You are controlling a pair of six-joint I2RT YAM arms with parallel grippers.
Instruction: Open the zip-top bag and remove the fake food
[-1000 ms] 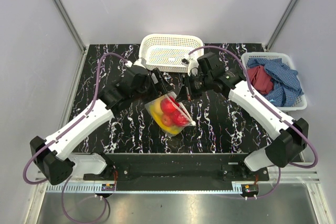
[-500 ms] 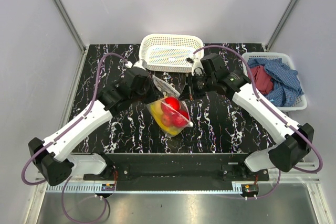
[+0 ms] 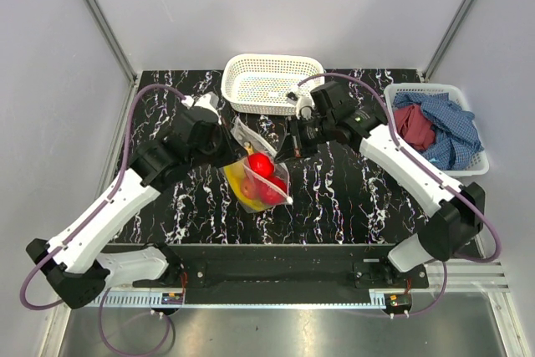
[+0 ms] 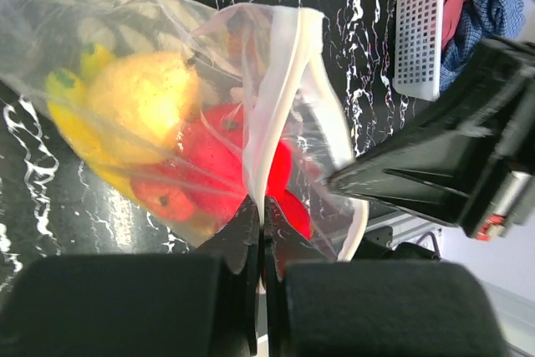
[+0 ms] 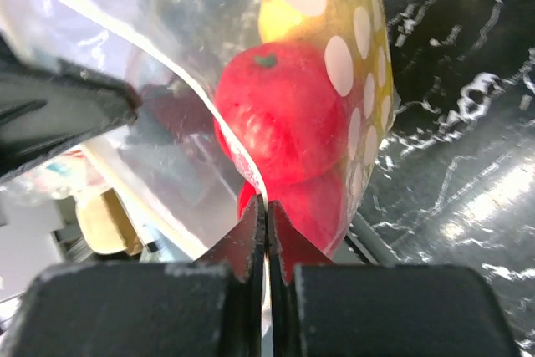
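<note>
The zip-top bag (image 3: pixel 266 191), clear with white dots, hangs just above the table centre between my two grippers. Its mouth is spread apart. Inside lies the fake food: red round pieces (image 3: pixel 260 165) on top and yellow fruit (image 3: pixel 237 183) below. My left gripper (image 3: pixel 235 146) is shut on one white zip lip (image 4: pixel 269 106). My right gripper (image 3: pixel 289 148) is shut on the opposite lip (image 5: pixel 192 81). In the left wrist view a yellow fruit (image 4: pixel 142 94) and red pieces (image 4: pixel 209 156) show through the plastic. The right wrist view looks onto a red piece (image 5: pixel 284 114) right before the shut jaws.
A white mesh basket (image 3: pixel 272 63) stands at the back centre, just behind the grippers. Another white basket (image 3: pixel 422 88) at the right edge holds red and blue cloths (image 3: pixel 443 127). The table is black marble-patterned, with grey walls on three sides.
My left gripper has shut on the bag's lip and drawn back to the left. The bag's mouth has spread wider and the bag has shifted slightly left. The right gripper stays shut.
</note>
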